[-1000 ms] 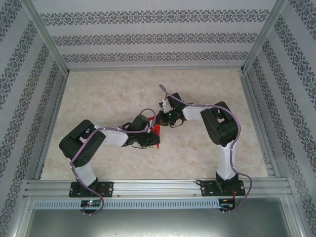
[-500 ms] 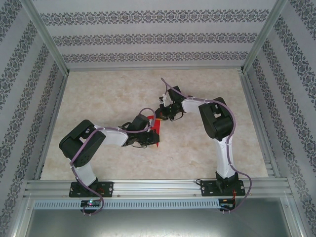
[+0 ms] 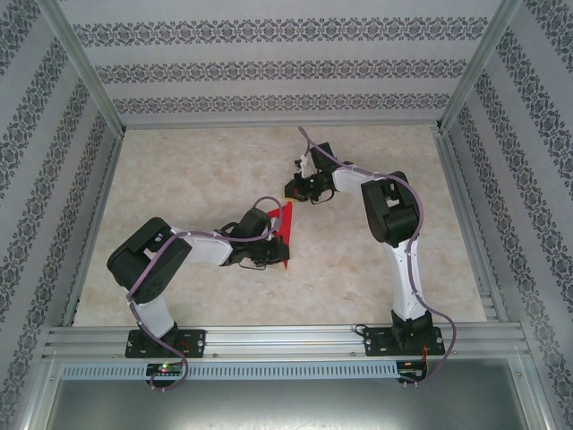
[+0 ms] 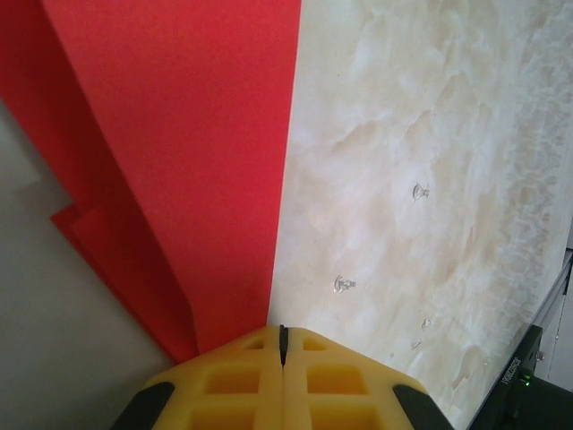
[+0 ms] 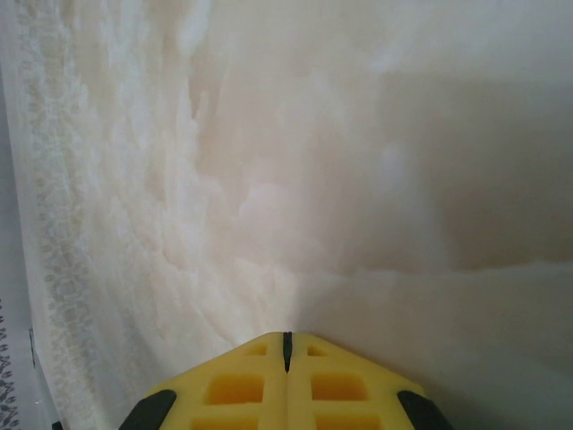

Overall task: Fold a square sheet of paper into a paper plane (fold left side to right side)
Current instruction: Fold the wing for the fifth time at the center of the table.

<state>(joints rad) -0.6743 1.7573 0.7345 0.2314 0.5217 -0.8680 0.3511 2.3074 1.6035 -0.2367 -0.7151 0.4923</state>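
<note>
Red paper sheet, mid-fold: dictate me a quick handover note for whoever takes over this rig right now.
Left pincer: pads shut, apparently pinching the square sheet of paper at one edge.
Right pincer: shut, holding nothing, over the table, just beyond the sheet's far end and apart from it.
Sheet: mid-table, seen from above as a narrow red strip, with layers overlapping.
Done: a fold is begun; how flat its crease lies cannot be told.
Left: finish the left-to-right fold, then the remaining plane folds; near end already tapers to a point.
</note>
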